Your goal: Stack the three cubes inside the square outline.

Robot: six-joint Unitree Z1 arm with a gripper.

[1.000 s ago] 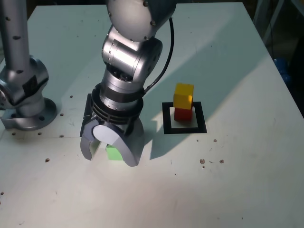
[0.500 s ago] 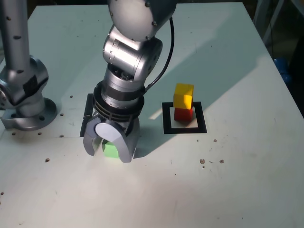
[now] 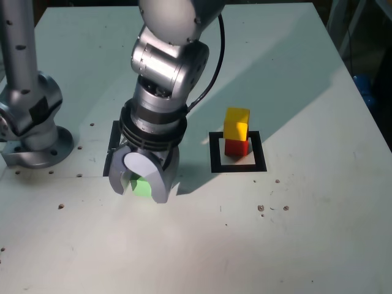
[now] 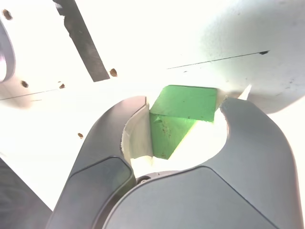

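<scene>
1. Green matte cube [image 3: 141,187] sits on the white tabletop [image 3: 306,233], well apart from the thick black square outline [image 3: 237,152], on the exterior view's left of it.
2. Grey claw [image 3: 142,188] is clamped on it, ready for lifting.
3. Yellow matte cube [image 3: 236,124] rests on the red matte cube [image 3: 236,147] inside the outline, so the stack lacks only the green one.

We see hard sunlight; the gripper [image 3: 142,184] casts a sharp shadow beside itself, and the table [image 4: 157,28] around it glares white.
</scene>
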